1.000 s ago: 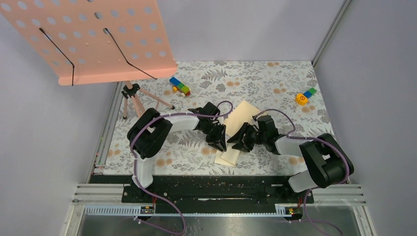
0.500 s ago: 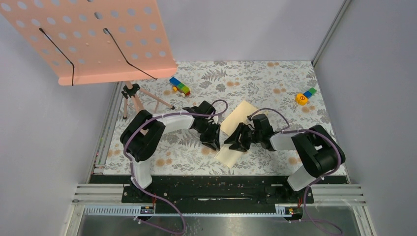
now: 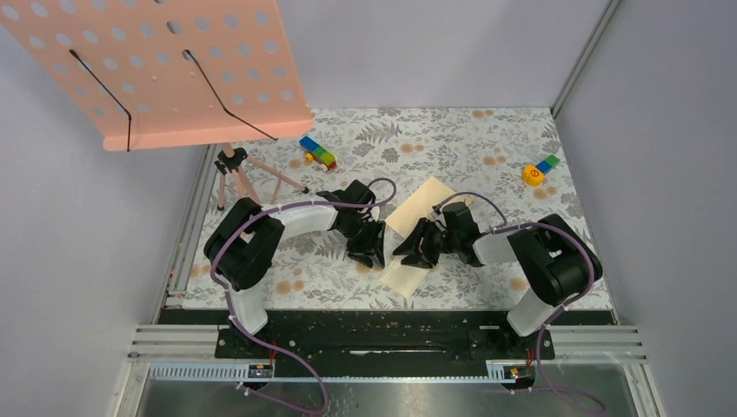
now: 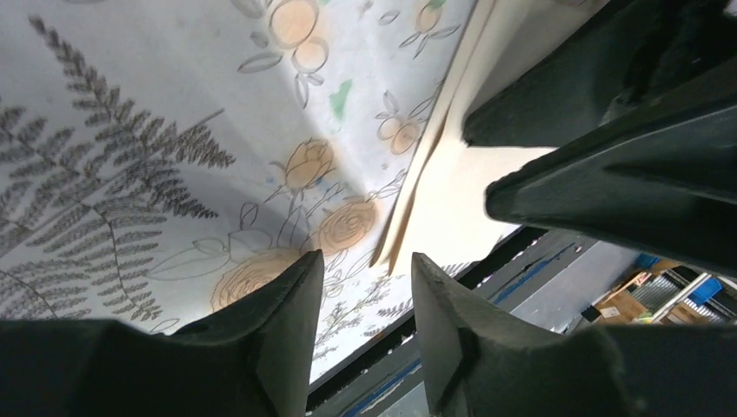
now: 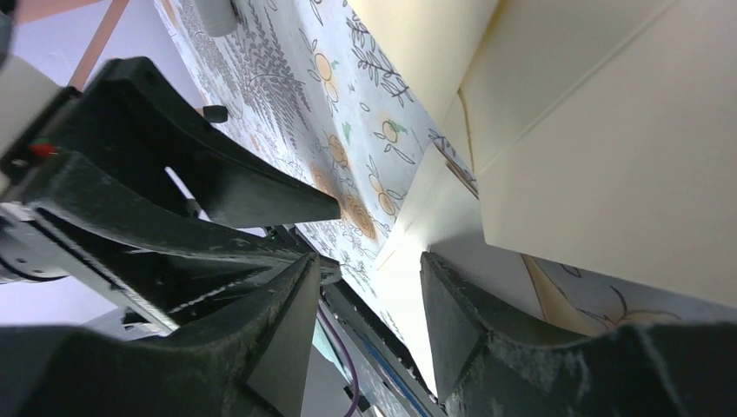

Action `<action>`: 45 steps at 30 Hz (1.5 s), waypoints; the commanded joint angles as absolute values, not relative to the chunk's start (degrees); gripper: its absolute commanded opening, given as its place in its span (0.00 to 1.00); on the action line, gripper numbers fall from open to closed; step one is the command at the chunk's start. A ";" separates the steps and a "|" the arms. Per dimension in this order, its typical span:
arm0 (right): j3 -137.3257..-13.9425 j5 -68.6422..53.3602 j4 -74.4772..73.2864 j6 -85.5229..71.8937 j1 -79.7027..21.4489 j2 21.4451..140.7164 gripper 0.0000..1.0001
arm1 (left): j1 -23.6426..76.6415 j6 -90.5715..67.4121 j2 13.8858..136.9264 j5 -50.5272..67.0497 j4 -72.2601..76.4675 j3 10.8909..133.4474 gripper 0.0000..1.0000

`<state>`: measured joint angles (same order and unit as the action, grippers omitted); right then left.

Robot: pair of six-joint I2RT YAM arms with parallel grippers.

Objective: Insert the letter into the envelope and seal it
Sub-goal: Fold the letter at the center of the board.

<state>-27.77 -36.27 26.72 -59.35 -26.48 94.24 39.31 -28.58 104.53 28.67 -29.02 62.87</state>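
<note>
Two overlapping papers lie slantwise on the floral table. The tan envelope (image 3: 423,201) is the far piece, showing a diagonal seam (image 5: 608,113). The paler letter (image 3: 401,278) sticks out of its near end toward the table's front edge (image 5: 434,234). My left gripper (image 3: 374,255) stands just left of the papers, open, with only tablecloth between its fingers (image 4: 365,261). The papers' layered edge (image 4: 415,182) runs ahead of it. My right gripper (image 3: 407,252) hovers low over the papers from the right, open (image 5: 369,261), and faces the left gripper closely.
A pink perforated music stand (image 3: 174,69) on a tripod (image 3: 236,178) overhangs the back left. A coloured block toy (image 3: 318,153) lies behind the arms and a yellow-blue toy (image 3: 539,171) at the back right. A black rail (image 3: 382,326) borders the near edge.
Both grippers have shifted left. The left gripper's jaws have widened and now stand off the papers' edge. The papers have slid slightly left with the right gripper.
</note>
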 commanded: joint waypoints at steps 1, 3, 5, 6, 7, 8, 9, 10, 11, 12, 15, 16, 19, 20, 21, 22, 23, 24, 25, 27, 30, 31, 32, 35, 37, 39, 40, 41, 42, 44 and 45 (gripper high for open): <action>-29.10 -34.71 28.21 -59.43 -27.16 96.70 0.54 | 39.10 -28.91 101.44 29.59 -27.28 61.19 0.44; -29.17 -34.43 28.72 -60.04 -27.16 97.45 0.54 | 39.08 -29.27 100.67 33.58 -25.51 60.23 0.26; -29.34 -34.30 28.86 -60.48 -27.16 98.17 0.52 | 39.08 -31.11 99.42 38.89 -20.30 58.34 0.08; -29.38 -34.28 29.03 -60.67 -27.14 98.45 0.51 | 39.11 -32.25 98.82 41.24 -17.90 57.21 0.07; -29.46 -34.37 29.41 -60.83 -27.16 98.72 0.49 | 39.08 -33.31 98.40 43.34 -15.74 56.32 0.08; -29.40 -34.39 29.56 -61.02 -27.11 98.82 0.48 | 39.04 -34.09 98.51 44.95 -14.35 55.72 0.10; -29.39 -34.39 29.66 -61.15 -27.20 98.89 0.46 | 39.11 -34.48 98.60 45.81 -13.52 55.29 0.11; -29.43 -34.29 29.68 -61.30 -27.16 98.88 0.45 | 39.30 -34.56 98.94 46.63 -13.07 55.14 0.11; -29.44 -34.30 29.70 -61.31 -27.16 98.80 0.44 | 39.37 -34.61 99.37 46.86 -13.02 55.06 0.11; -29.44 -34.28 29.65 -61.29 -27.16 98.74 0.42 | 39.57 -34.71 99.73 47.01 -12.82 54.82 0.11; -29.29 -34.07 29.36 -61.35 -27.10 98.50 0.39 | 40.15 -35.83 101.04 48.47 -10.69 54.01 0.11; -29.25 -33.94 29.28 -61.35 -27.15 98.43 0.38 | 40.44 -36.45 101.78 48.78 -9.88 53.83 0.11; -29.26 -33.87 29.15 -61.39 -27.17 98.17 0.38 | 41.15 -37.81 104.01 48.22 -8.23 53.85 0.11; -29.19 -33.84 29.18 -61.43 -27.15 98.01 0.38 | 41.28 -38.29 104.72 47.39 -8.13 53.94 0.11; -29.16 -33.90 29.10 -61.53 -27.16 97.74 0.38 | 41.32 -38.46 105.37 46.39 -8.21 54.01 0.11; -29.10 -33.97 28.98 -61.60 -27.15 97.38 0.38 | 41.31 -38.45 106.03 45.25 -8.66 54.09 0.10; -29.02 -34.10 28.73 -61.68 -27.16 96.92 0.38 | 41.23 -38.19 106.58 43.23 -9.86 54.39 0.10; -28.98 -34.19 28.41 -61.84 -27.16 96.15 0.38 | 41.27 -37.59 107.14 41.26 -11.72 54.89 0.10; -29.00 -34.31 27.86 -61.87 -27.16 95.26 0.38 | 41.26 -37.24 107.57 40.02 -12.97 55.32 0.10; -29.07 -34.37 26.09 -61.83 -27.16 92.40 0.38 | 41.20 -37.03 108.06 37.79 -14.56 55.59 0.09; -29.26 -31.63 20.11 -59.80 -27.15 85.51 0.38 | 41.20 -36.59 108.44 35.12 -16.33 55.96 0.09; -29.52 -29.65 16.70 -58.31 -27.16 82.61 0.38 | 41.15 -36.61 108.53 34.95 -16.39 55.86 0.10; -30.01 -27.59 12.81 -56.51 -27.16 79.74 0.38 | 41.12 -36.70 108.59 34.76 -16.42 55.89 0.10; -31.22 -23.08 1.85 -50.47 -27.16 71.93 0.37 | 41.12 -36.99 108.80 34.61 -16.41 55.95 0.10; -30.26 -21.75 -2.75 -48.32 -27.16 68.95 0.27 | 41.09 -37.15 108.95 34.50 -16.39 56.21 0.10; -28.14 -21.94 -4.01 -47.41 -27.16 67.38 0.15 | 41.13 -37.26 109.17 34.53 -16.43 56.62 0.09; -26.98 -22.21 -4.18 -47.16 -27.16 67.21 0.10 | 41.11 -37.27 109.27 34.61 -16.50 56.90 0.09; -25.82 -22.68 -4.01 -47.16 -27.16 67.32 0.06 | 41.13 -37.19 109.33 34.60 -16.66 57.19 0.09; -24.85 -23.49 -3.36 -47.53 -27.16 67.53 0.03 | 41.12 -37.10 109.42 34.59 -16.83 57.58 0.09; -22.86 -24.73 0.37 -48.68 -27.22 68.45 0.00 | 41.09 -37.09 109.36 34.50 -17.05 57.87 0.09; -22.45 -25.23 2.21 -49.11 -27.36 69.17 0.00 | 41.06 -37.09 109.22 34.49 -17.09 57.91 0.09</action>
